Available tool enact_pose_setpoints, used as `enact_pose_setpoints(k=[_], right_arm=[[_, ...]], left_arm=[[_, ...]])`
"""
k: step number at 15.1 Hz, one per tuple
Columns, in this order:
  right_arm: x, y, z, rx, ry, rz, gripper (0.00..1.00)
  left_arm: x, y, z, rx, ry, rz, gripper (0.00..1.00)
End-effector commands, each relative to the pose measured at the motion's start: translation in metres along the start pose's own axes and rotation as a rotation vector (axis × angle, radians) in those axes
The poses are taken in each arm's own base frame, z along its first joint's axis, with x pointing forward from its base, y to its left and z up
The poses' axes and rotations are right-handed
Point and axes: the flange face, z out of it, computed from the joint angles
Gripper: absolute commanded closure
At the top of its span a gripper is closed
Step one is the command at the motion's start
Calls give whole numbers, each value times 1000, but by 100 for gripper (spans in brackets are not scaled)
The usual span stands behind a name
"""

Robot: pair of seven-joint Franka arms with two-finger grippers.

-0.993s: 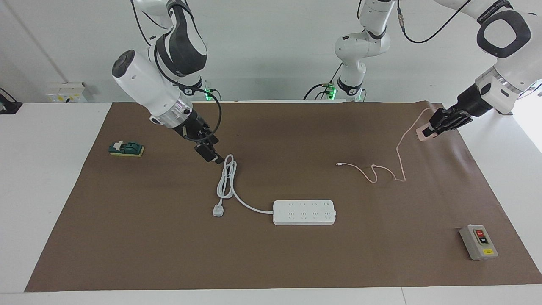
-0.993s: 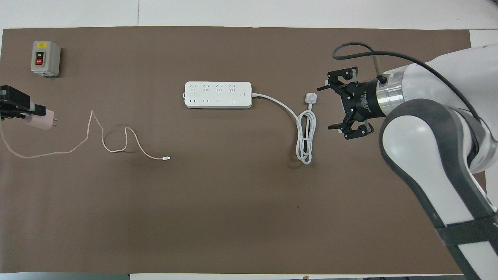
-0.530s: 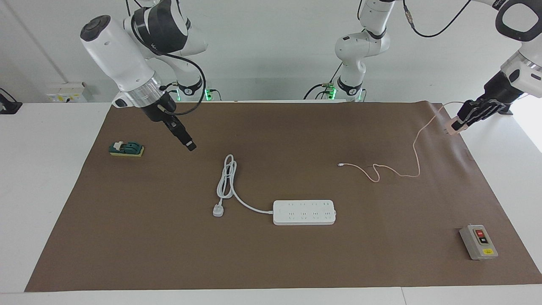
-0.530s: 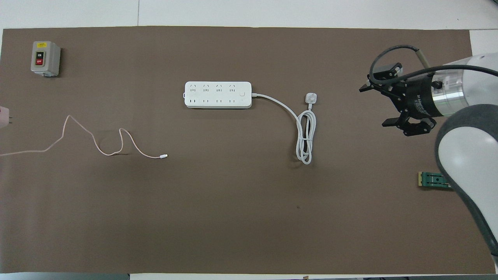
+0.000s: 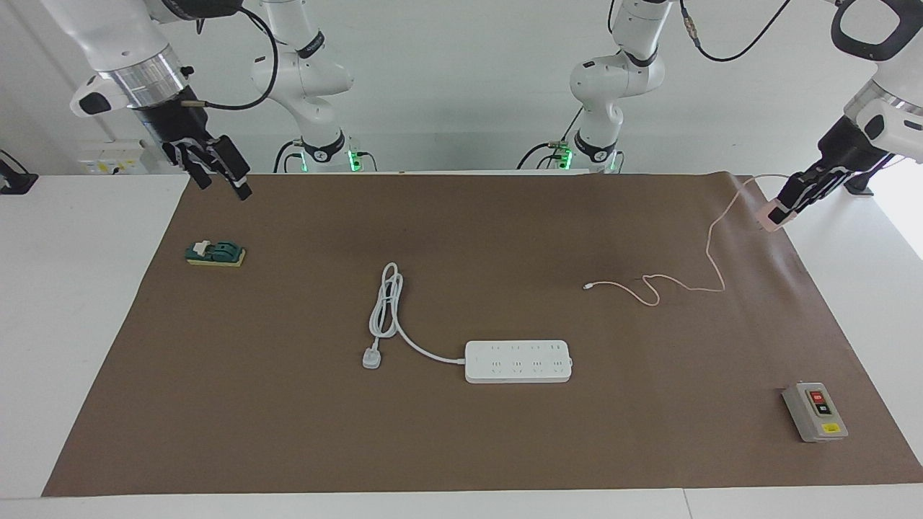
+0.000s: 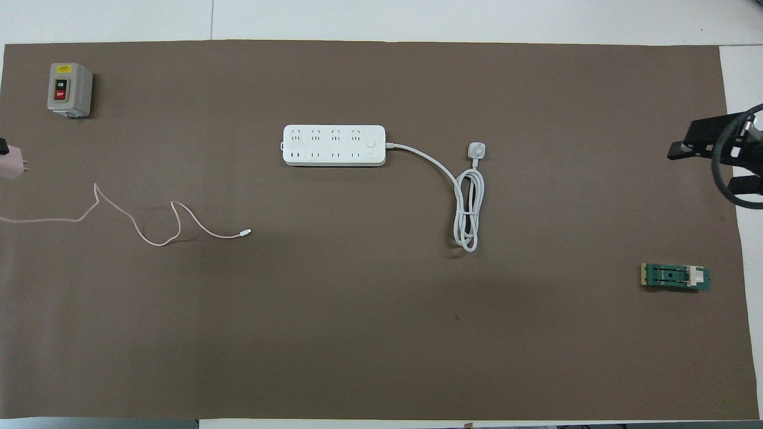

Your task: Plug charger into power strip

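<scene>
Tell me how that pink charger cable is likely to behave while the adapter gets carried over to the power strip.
Probably floppy: the cable lies in loose bends on the mat and hangs slack from the charger, which the left gripper holds. It looks thin and light, so it should trail along. Its free end might swing or drag across the power strip.

I see a brown mat (image 5: 288, 432) covering most of the white table (image 5: 72, 324). A grey box with red and black buttons (image 5: 815, 411) sits near the mat's corner farthest from the robots, at the left arm's end. A small green switch block on a yellowish base (image 5: 215, 254) lies near the mat's edge at the right arm's end, nearer to the robots.
</scene>
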Motion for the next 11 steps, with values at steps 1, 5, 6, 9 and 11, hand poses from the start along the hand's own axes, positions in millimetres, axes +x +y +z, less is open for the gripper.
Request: enact_pose_setpoints(k=[1, 5, 6, 9, 11], right_arm=[[-10, -10, -18, -40, -40, -104, 0], [-21, -14, -14, -57, -101, -202, 0], [-21, -14, -15, -57, -106, -233, 0], [-21, -2, -20, -60, -107, -347, 0], [-28, 8, -20, -93, -123, -452, 0]], left_arm=[[-1, 33, 2, 43, 29, -11, 100], [-5, 47, 2, 65, 50, -208, 100], [-6, 52, 4, 67, 47, -222, 100], [-14, 80, 13, 66, 43, -382, 100], [-16, 93, 23, 71, 38, -498, 100]])
